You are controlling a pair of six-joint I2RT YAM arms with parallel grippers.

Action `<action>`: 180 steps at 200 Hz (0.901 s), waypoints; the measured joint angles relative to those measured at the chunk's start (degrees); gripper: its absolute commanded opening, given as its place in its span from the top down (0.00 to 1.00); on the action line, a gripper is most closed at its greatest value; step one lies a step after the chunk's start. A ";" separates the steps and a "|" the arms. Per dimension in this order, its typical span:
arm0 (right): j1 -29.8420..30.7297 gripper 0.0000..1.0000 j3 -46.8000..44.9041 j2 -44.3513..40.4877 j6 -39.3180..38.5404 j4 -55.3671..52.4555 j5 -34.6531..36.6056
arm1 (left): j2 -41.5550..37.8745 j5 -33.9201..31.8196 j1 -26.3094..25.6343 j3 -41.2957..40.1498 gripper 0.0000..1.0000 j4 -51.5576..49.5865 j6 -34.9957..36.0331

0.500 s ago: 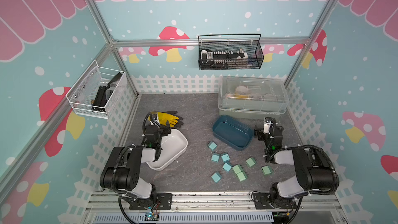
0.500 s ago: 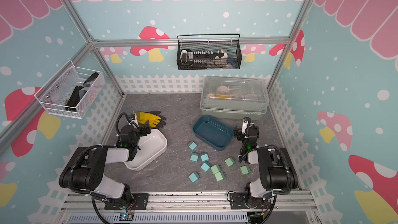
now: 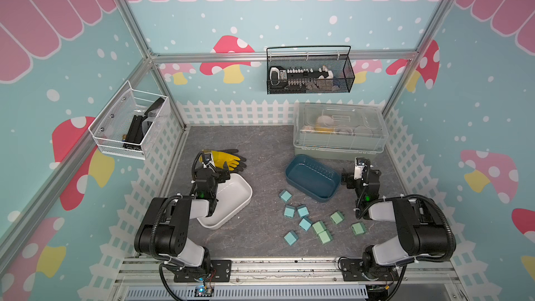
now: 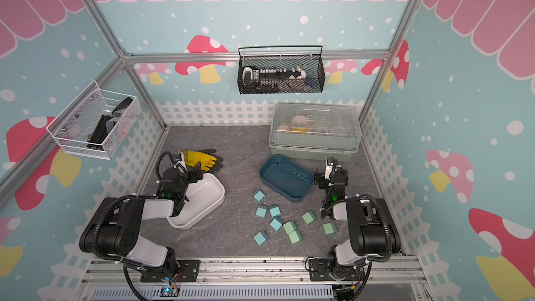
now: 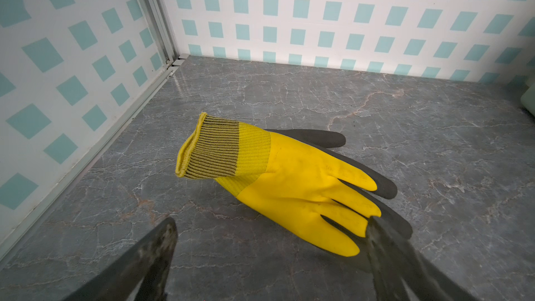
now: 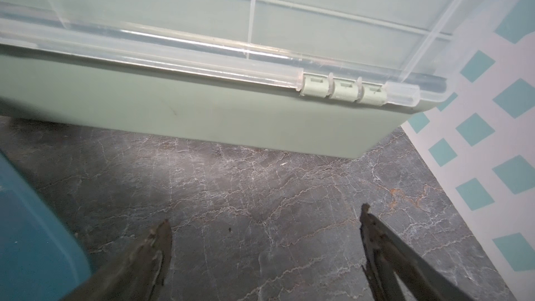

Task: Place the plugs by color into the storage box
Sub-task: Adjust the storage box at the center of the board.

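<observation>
Several light blue plugs (image 3: 302, 211) (image 4: 274, 210) and several pale green plugs (image 3: 319, 227) (image 4: 289, 227) lie loose on the grey table, front of centre, in both top views. A dark blue open storage box (image 3: 330, 191) (image 4: 301, 192) stands just behind them, empty. A white open storage box (image 3: 240, 202) (image 4: 214, 201) sits to the left, partly under my left arm. My left gripper (image 3: 214, 167) (image 4: 188, 167) (image 5: 270, 221) is open and empty over the table by a yellow glove. My right gripper (image 3: 359, 173) (image 4: 330, 172) (image 6: 265, 215) is open and empty, right of the blue box. No plug shows in either wrist view.
A yellow and black glove (image 5: 289, 180) (image 3: 228, 158) lies at the back left. A pale green container with a shut clear lid (image 3: 338, 131) (image 6: 202, 111) stands at the back right. Wire baskets (image 3: 309, 73) (image 3: 130, 124) hang on the walls. Fence-patterned walls close the table in.
</observation>
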 measured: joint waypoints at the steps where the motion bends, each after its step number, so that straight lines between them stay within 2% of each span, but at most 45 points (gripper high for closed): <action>1: 0.00 0.01 0.00 0.00 0.00 0.00 0.00 | 0.00 0.00 0.00 0.00 0.02 0.02 0.00; 92: 0.00 0.01 0.83 -0.04 0.04 -1.40 0.37 | -0.02 2.12 1.38 0.00 0.02 0.09 -0.07; 112: 0.00 0.01 6.54 -1.79 0.63 -12.92 2.19 | -0.48 2.08 1.55 0.33 0.02 -1.64 -0.50; 130: 0.02 0.01 17.11 -3.02 2.34 -26.29 4.72 | -2.91 -0.46 1.55 5.09 0.02 -13.33 -1.99; 149: 0.02 0.01 27.74 -3.58 5.38 -39.10 6.82 | -5.09 -3.78 1.53 18.78 0.02 -33.11 -5.14; 165: 0.07 0.01 33.81 -3.76 8.63 -49.00 7.58 | -6.78 -5.33 0.83 29.03 0.02 -45.11 -7.37; 180: 0.28 0.01 36.61 -4.04 11.91 -57.35 7.52 | -9.07 -7.17 -2.64 35.71 0.02 -55.01 -8.55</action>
